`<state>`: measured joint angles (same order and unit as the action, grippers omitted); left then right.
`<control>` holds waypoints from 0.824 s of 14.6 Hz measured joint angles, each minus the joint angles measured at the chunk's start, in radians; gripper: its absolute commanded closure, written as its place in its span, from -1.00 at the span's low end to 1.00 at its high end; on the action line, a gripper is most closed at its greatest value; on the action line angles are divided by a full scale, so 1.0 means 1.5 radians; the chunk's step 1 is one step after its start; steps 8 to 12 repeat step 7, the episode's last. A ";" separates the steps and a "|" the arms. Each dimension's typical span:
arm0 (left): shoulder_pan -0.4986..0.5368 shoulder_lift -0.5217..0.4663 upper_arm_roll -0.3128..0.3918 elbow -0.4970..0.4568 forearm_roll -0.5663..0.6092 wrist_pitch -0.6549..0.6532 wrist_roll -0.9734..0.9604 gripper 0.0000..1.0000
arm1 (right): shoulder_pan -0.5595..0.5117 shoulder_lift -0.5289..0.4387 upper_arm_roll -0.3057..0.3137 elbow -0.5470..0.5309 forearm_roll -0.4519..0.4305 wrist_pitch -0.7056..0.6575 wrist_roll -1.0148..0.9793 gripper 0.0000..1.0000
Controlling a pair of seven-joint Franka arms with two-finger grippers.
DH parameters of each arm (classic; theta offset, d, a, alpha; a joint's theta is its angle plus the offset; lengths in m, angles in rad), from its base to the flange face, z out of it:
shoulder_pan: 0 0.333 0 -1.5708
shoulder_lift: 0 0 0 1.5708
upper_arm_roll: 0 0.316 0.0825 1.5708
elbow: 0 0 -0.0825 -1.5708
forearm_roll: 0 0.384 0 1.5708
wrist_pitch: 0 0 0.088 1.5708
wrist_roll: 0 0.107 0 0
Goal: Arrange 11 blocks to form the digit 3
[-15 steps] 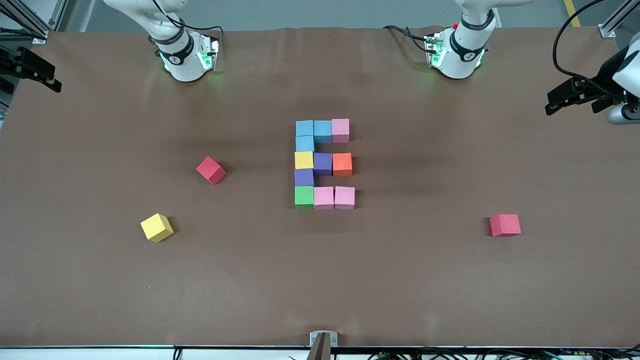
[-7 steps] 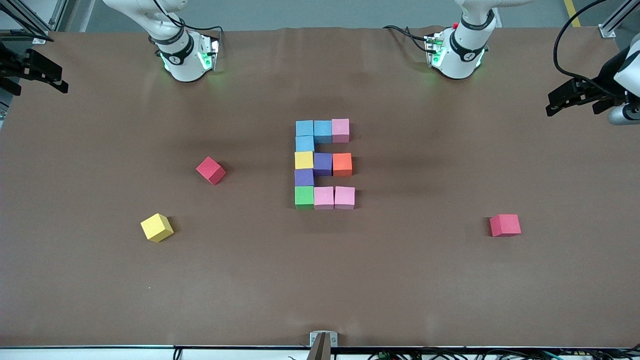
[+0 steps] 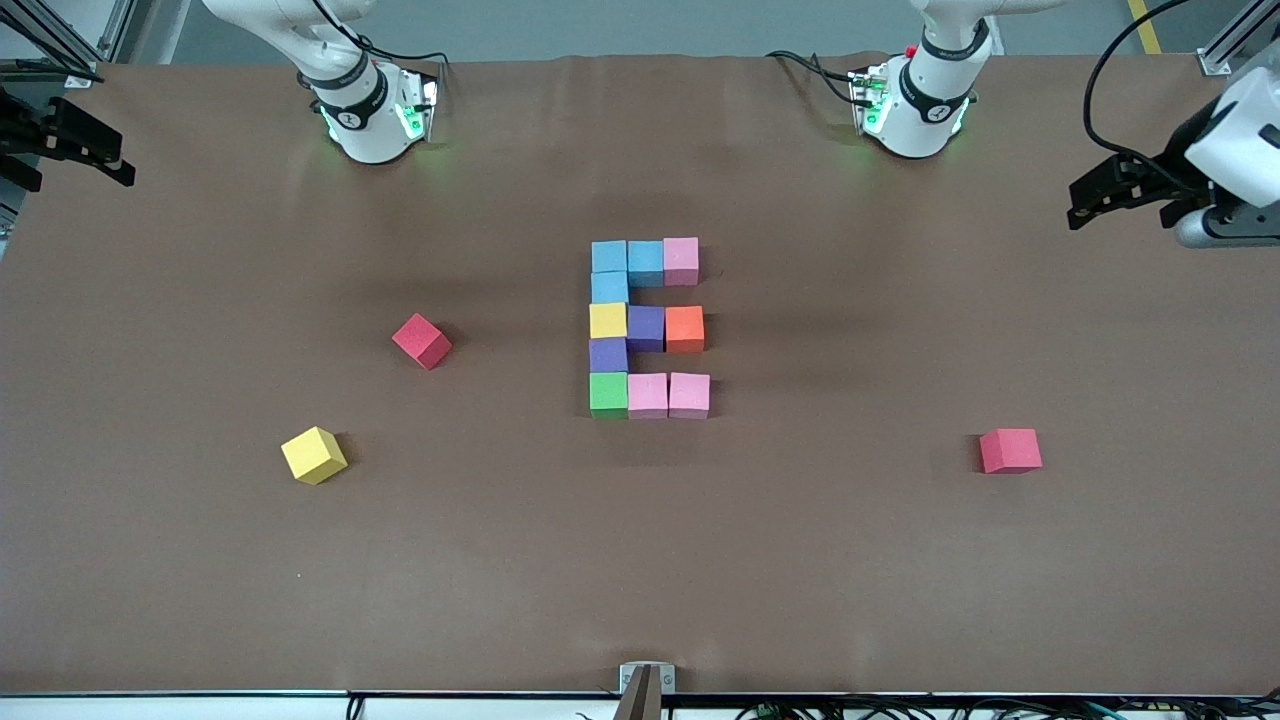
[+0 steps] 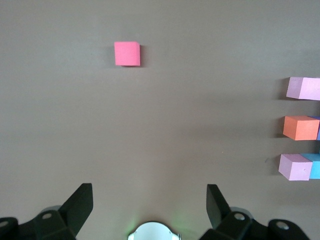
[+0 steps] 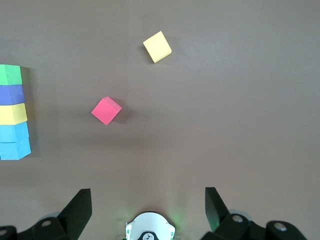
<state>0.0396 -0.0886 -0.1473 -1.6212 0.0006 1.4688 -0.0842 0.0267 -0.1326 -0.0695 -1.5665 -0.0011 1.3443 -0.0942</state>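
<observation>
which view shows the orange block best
The front view: the orange block shows whole, at the end of the digit's middle row beside a purple block. The left wrist view catches it near the frame's edge, with that purple neighbour mostly cut off. The right wrist view does not show it.
</observation>
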 measured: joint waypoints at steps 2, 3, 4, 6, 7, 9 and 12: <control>0.000 -0.030 -0.002 -0.037 0.000 0.021 0.001 -1.00 | 0.000 0.000 0.001 0.000 0.000 0.000 0.000 -1.00; 0.001 -0.040 0.001 -0.045 0.000 0.022 0.002 -1.00 | 0.000 0.000 0.003 0.000 0.000 0.000 0.000 -1.00; 0.001 -0.045 0.003 -0.049 0.000 0.022 0.002 -1.00 | 0.000 0.000 0.006 0.000 0.000 0.000 0.001 -1.00; 0.001 -0.048 0.004 -0.050 0.000 0.024 0.002 -1.00 | 0.000 0.000 0.011 0.000 0.000 0.000 0.005 -1.00; 0.001 -0.047 0.004 -0.050 0.000 0.026 0.002 -1.00 | 0.000 0.000 0.013 0.000 0.000 0.000 0.006 -1.00; 0.001 -0.047 0.004 -0.050 0.000 0.026 0.002 -1.00 | 0.000 0.000 0.013 0.000 0.000 0.000 0.006 -1.00; 0.001 -0.047 0.004 -0.050 0.000 0.026 0.002 -1.00 | 0.000 0.000 0.013 0.000 0.000 0.000 0.006 -1.00</control>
